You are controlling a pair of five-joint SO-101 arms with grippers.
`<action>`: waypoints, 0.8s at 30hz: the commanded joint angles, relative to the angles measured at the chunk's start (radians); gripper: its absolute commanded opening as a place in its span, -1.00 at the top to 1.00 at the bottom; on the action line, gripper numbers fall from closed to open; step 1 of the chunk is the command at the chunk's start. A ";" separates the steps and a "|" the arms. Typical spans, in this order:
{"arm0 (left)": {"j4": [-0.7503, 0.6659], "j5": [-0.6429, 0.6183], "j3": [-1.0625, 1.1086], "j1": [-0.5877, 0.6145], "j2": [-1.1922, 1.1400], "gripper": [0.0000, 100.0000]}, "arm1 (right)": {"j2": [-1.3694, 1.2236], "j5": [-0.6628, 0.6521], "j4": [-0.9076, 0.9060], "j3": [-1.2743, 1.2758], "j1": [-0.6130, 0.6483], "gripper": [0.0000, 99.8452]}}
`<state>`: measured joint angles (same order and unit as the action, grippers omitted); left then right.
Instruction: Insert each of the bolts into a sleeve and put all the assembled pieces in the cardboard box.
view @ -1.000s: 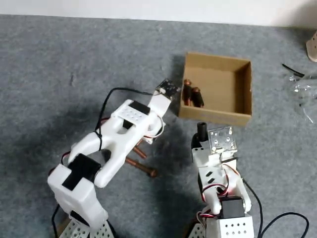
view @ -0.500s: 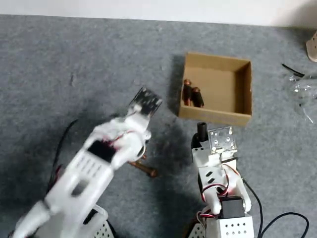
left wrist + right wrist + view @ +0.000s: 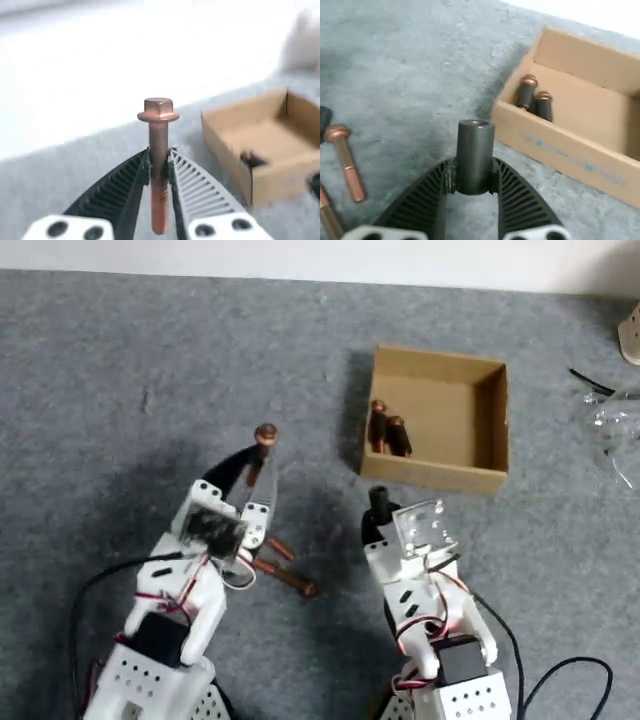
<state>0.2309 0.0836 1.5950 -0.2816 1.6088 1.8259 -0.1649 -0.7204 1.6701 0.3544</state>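
Copper bolt [image 3: 158, 111] clamped, left pincer [image 3: 159, 156]; sleeve [image 3: 475, 150], right pincer [image 3: 472, 174].

In the high view the left end effector [image 3: 260, 462] hides the near ends of the loose bolts [image 3: 290, 580] on the counter [image 3: 120, 360]; both arm bases run off the lower edge; a pale object [image 3: 631, 335] at the far right is cut off. In the left wrist view the cardboard box [image 3: 260, 125] is blurred and clipped by the edge; the dark piece [image 3: 254, 160] inside it cannot be made out; the fingers cover part of the held bolt [image 3: 158, 125]. In the right wrist view the sleeve [image 3: 475, 145] has its gripped end hidden within the right end effector [image 3: 473, 170].
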 commanded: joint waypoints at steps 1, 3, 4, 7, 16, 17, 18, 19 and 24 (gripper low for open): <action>-0.130 0.000 0.048 0.008 0.166 0.99 | 0.004 0.002 0.036 0.128 0.041 0.99; -0.143 0.002 0.064 0.016 0.216 0.99 | 0.004 0.003 0.033 0.128 0.042 0.99; -0.143 0.002 0.065 0.016 0.229 0.99 | 0.004 0.003 0.033 0.128 0.042 0.99; -0.143 0.002 0.071 0.008 0.222 0.99 | 0.004 0.003 0.033 0.128 0.042 0.99; -0.480 -0.161 0.087 -0.127 0.209 0.99 | 0.012 0.003 0.035 0.128 0.133 0.99; -0.486 -0.232 0.091 -0.128 0.209 0.99 | 0.012 0.003 0.042 0.128 0.134 0.99; -0.480 -0.298 0.099 -0.128 0.209 0.99 | 0.012 0.003 0.067 0.128 0.136 0.99; -0.463 -0.347 0.101 -0.127 0.209 0.99 | 0.012 0.003 0.101 0.128 0.136 0.99; -0.410 -0.394 0.096 -0.124 0.213 0.99 | 0.012 0.003 0.271 0.128 0.136 0.99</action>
<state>-0.1818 -0.2677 1.6763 -0.3890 1.8052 1.8259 -0.1649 -0.5593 1.6701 0.4818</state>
